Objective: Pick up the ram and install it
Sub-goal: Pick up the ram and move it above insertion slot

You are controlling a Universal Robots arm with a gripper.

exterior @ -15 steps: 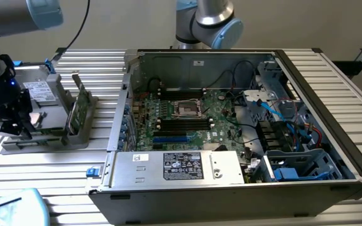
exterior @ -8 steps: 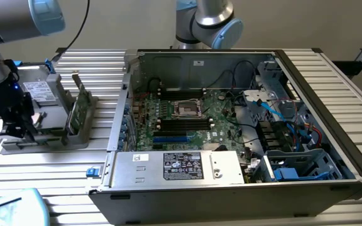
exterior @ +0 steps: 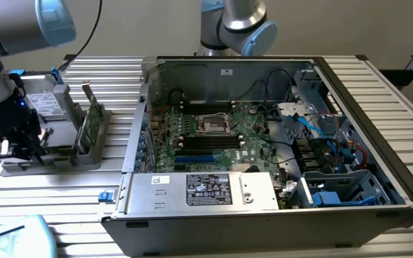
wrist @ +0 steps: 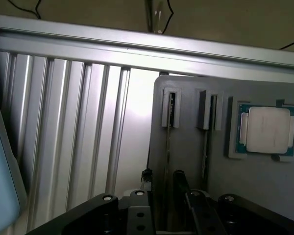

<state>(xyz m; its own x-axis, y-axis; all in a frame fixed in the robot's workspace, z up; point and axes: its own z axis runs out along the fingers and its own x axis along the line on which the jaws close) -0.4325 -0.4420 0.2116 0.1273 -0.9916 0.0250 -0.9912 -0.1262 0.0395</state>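
ram (exterior: 86,121) stands on edge in a grey holder (exterior: 56,164) beside the case (exterior: 264,215), long axis level along its slot. wrist view shows it edge-on between the claw (wrist: 162,178) fingers, which stand apart, and a processor (wrist: 267,129) nearby.

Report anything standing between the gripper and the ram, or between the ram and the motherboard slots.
Nothing visible separates the gripper from the ram, upright in its grey holder. Between the holder and the motherboard slots rises the computer case's side wall; the case is open on top, and no cable visibly crosses those slots.
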